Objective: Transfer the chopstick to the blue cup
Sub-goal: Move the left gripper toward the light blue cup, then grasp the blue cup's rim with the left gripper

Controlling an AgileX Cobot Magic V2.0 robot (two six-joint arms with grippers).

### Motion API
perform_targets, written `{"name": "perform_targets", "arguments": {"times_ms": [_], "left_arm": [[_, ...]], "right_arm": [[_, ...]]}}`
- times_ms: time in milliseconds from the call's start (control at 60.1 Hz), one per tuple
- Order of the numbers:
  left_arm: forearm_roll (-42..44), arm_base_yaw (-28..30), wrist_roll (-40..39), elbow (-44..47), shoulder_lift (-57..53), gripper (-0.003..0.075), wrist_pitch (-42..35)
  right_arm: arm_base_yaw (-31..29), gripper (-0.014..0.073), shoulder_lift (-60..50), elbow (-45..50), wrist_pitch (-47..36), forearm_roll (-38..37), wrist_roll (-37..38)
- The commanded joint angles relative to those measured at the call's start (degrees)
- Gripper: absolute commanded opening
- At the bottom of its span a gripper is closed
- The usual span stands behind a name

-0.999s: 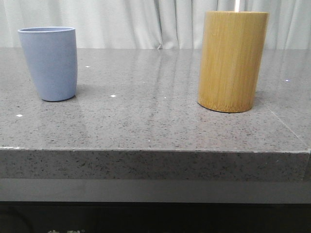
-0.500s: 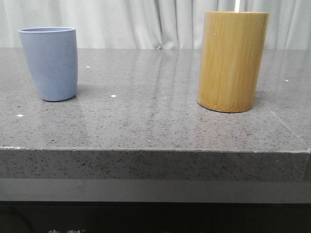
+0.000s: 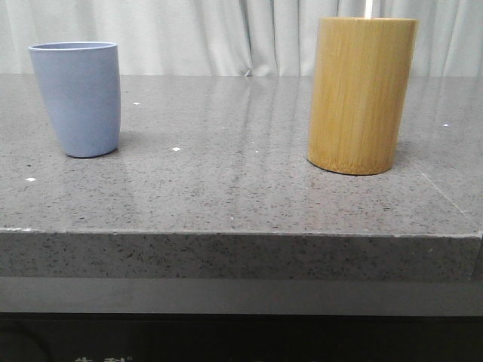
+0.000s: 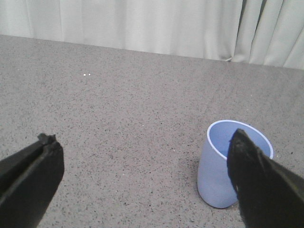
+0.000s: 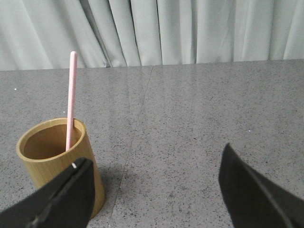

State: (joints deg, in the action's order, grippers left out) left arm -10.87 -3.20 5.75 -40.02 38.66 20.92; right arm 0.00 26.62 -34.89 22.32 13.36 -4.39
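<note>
Fingers first, left wrist view: left gripper spread wide, nothing between the dark fingers, hanging above the grey stone table. Blue cup stands upright on the table, partly behind one finger; what shows of its inside looks empty. White curtain at the far edge.

Right wrist view: right gripper also wide open, holding nothing. Bamboo holder upright near one finger, not between the fingers. One pink chopstick stands in it, leaning on the inner wall and rising well above the rim. Only one stick visible; cannot tell if more sit inside.

Front view: no arm or gripper in frame. Cup on the left side of the table, holder on the right, well apart. A pale stick tip just shows above the holder's rim at the frame's top edge.

Progress, as judged: nothing transferred yet. Chopstick not yet grasped; the lift, the carry across to the cup and the drop-in all remain.
</note>
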Motion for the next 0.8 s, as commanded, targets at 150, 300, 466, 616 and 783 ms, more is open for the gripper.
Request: {"name": "perform_targets", "arguments": {"times_ms": [150, 300, 466, 616, 783], "left_arm": [[-0.79, -2.62, 5.19, -19.47, 13.98, 0.0669, 13.17], [-0.73, -7.83, 5.19, -31.35, 24.29, 0.0669, 22.12], [-0.58, -13.6, 5.09, -43.07, 35.85, 0.066, 33.84], [-0.58, -17.45, 3.3, -51.8, 45.31, 0.0638, 39.88], [-0.5, -20.84, 2.57, -58.29, 52.94, 0.0638, 43.88]], "right_arm": [[-0.19, 0.0559, 0.56, -2.04, -4.57, 0.32, -0.28], [-0.19, 0.0559, 0.56, -2.04, -4.52, 0.38, -0.28], [-0.19, 0.0559, 0.56, -2.04, -3.23, 0.77, -0.28], [-0.19, 0.0559, 0.56, -2.04, -2.83, 0.77, -0.28], [-0.19, 0.0559, 0.56, -2.04, -2.77, 0.77, -0.28]]}}
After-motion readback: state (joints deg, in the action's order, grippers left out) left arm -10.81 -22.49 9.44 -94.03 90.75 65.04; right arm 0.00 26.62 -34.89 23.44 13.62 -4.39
